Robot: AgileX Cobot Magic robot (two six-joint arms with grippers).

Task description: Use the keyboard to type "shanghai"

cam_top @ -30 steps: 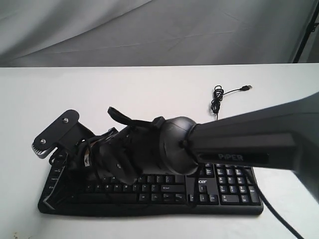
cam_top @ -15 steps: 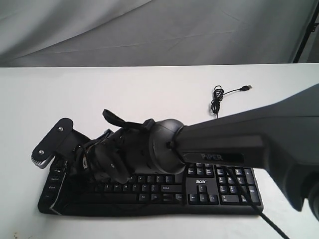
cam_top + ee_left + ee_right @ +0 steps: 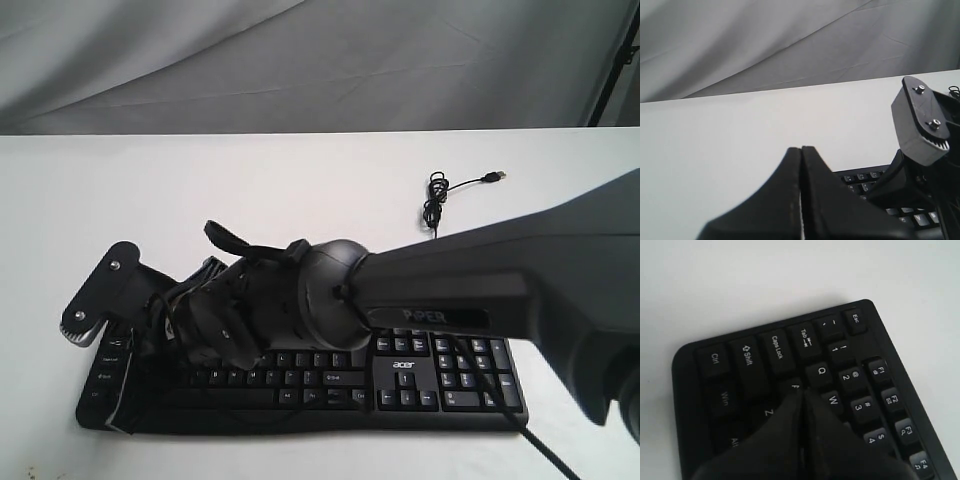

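Keyboard lies flat along the near edge of the white table, its cable coiled behind the number-pad end. The right arm reaches across to the far left keys. The right gripper has its fingers pressed together with nothing between them, tips over the key beside Caps Lock and next to Q. Whether it's touching the key, I can't tell. The left gripper is off the left end, also clamped closed and empty.
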